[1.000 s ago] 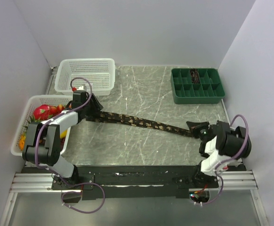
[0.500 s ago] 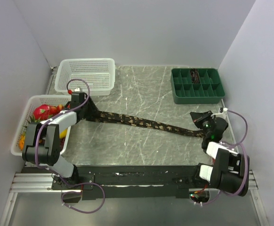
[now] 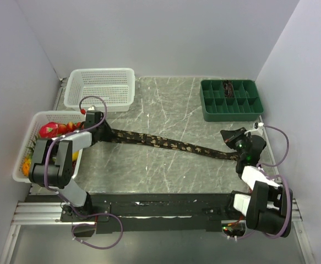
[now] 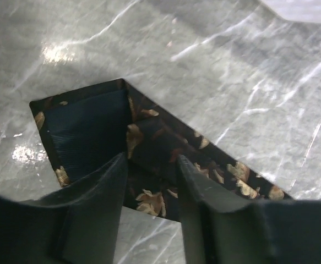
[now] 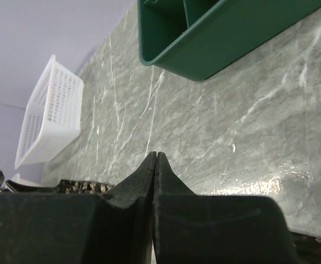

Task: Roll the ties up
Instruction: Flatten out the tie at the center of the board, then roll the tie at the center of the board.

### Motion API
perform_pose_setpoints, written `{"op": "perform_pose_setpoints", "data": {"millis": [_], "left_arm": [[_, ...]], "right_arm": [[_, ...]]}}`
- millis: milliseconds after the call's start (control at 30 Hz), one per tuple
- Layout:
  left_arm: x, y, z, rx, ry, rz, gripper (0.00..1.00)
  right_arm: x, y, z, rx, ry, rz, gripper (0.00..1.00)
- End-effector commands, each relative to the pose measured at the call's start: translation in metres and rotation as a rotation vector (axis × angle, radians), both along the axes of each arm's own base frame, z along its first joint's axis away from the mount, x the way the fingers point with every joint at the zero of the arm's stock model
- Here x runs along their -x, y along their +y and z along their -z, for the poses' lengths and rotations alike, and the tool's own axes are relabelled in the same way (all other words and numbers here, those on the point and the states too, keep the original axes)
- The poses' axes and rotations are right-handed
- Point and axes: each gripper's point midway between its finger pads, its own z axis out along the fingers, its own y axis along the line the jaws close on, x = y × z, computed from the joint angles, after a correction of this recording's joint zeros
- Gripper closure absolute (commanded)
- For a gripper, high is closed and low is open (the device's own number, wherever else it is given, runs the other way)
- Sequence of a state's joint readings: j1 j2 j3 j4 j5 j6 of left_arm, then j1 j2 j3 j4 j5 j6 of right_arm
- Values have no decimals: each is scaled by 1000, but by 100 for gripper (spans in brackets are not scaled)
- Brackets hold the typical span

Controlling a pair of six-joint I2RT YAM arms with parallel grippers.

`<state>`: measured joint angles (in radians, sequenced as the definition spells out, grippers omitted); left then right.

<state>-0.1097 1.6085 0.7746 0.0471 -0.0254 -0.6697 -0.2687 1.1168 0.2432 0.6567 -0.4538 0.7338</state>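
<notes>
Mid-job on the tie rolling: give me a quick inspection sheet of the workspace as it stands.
Surface: marble table, no spills seen.
Job's things: one tie, unrolled, lying flat diagonally across the table.
Clutter: white basket, fruit basket, green tray.
Claws: left claw open, straddling the tie's pointed end; right claw shut, nothing seen between its tips.
Cables: purple cables loop at both wrists, off the tie.
Surroundings: plain walls; nothing else seen.
</notes>
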Motion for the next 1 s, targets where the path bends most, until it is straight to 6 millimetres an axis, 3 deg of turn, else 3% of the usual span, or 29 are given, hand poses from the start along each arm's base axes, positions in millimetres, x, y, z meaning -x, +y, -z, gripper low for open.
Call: {"op": "perform_pose_setpoints", "data": {"millis": [0, 33, 67, 100, 367, 400, 500, 567, 867, 933, 967], "left_arm": [[-12, 3, -3, 5, -44, -17, 72], [-13, 3, -1, 2, -40, -14, 81], [-13, 3, 0, 2, -37, -12, 97], [-13, 3, -1, 1, -38, -13, 99], [-6, 12, -23, -19, -90, -51, 99], [-5, 14, -28, -23, -100, -59, 99], [-1, 22, -34, -41, -108, -87, 99], [1, 26, -37, -46, -115, -102, 99], [11, 29, -49, -31, -170, -104, 98], [7, 28, -44, -40, -130, -83, 89], [5, 27, -42, -40, -120, -77, 75]], "right_arm": [[-8, 5, -27, 61, -83, -36, 100], [-8, 6, -29, 65, -89, -41, 100], [-9, 9, -30, 73, -90, -53, 100], [-9, 11, -30, 80, -90, -61, 100], [-15, 42, -43, 188, -105, -150, 100], [-14, 54, -42, 196, -93, -185, 100], [-22, 65, -50, 234, -104, -213, 100], [-23, 87, -52, 238, -108, -279, 100], [-33, 140, -37, 265, -39, -430, 100], [-35, 150, -24, 267, 3, -470, 100], [-38, 153, -25, 264, 5, -477, 100]]}}
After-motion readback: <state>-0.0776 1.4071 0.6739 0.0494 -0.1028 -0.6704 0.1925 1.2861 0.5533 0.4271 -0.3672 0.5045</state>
